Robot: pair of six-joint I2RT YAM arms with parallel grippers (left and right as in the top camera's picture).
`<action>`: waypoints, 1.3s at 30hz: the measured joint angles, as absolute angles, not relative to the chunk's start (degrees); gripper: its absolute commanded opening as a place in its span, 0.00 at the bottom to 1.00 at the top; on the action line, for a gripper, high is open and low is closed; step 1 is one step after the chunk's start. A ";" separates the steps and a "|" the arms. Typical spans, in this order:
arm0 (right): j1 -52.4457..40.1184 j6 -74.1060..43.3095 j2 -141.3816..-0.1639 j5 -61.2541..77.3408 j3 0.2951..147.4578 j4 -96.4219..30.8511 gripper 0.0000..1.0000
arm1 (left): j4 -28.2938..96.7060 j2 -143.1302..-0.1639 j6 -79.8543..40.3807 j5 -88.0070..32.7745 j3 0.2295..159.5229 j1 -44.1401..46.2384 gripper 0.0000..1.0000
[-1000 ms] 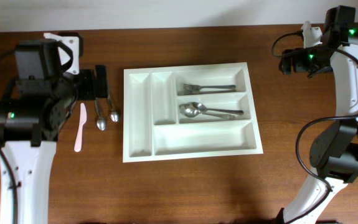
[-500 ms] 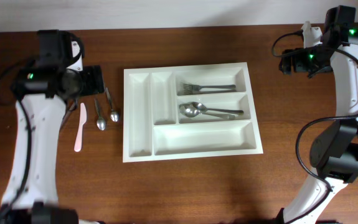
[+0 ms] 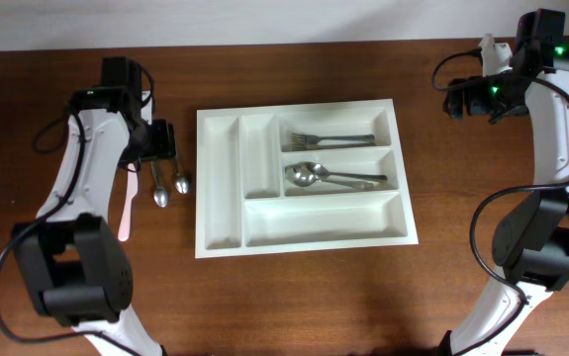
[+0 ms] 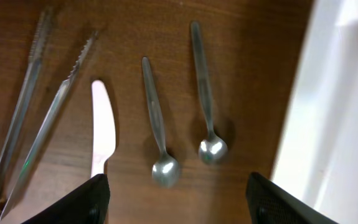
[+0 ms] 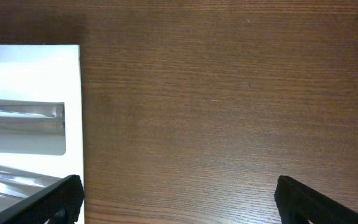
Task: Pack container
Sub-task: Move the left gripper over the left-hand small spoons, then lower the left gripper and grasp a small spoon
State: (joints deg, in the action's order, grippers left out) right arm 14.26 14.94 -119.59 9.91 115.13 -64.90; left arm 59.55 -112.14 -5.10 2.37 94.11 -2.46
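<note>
Cutlery tray (image 3: 324,223), white and split into compartments, lies flat at the middle of the overhead frame on the brown wooden table (image 3: 462,287). Its upper right compartment holds forks (image 3: 329,137), and the one below that holds spoons (image 3: 324,176); the other compartments show only white floor. Left of the tray, two loose spoons (image 4: 157,137) lie side by side on the wood, bowls toward the bottom of the left wrist frame, with a pale knife (image 4: 103,130) beside them and metal tongs (image 4: 29,118) at the far left. The left gripper (image 4: 179,202) hangs over these spoons, jaws spread wide and holding nothing. The right gripper (image 5: 179,199), jaws likewise apart, sits over bare wood beyond the tray's right edge, in the overhead frame's upper right.
</note>
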 measured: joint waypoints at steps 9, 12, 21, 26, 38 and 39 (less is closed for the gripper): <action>14.26 14.94 -119.59 9.91 115.13 -64.90 0.99 | 54.72 -114.89 -4.05 1.89 94.08 -5.23 0.69; 14.26 14.94 -119.59 9.91 115.13 -64.90 0.99 | 53.71 -114.89 -3.90 1.72 94.08 -5.91 0.63; 14.26 14.94 -119.59 9.91 115.13 -64.90 0.99 | 52.82 -118.34 -3.88 -0.05 94.08 -5.98 0.50; 14.26 14.96 -119.59 9.91 115.13 -64.90 0.99 | 52.58 -120.60 -3.92 -0.27 94.08 -5.98 0.50; 14.26 14.96 -119.59 9.91 115.13 -64.90 0.99 | 51.99 -125.05 -5.91 -0.71 94.02 -5.98 0.45; 14.26 14.96 -119.59 9.91 115.13 -64.90 0.99 | 51.96 -125.34 -5.91 -0.75 93.93 -5.98 0.45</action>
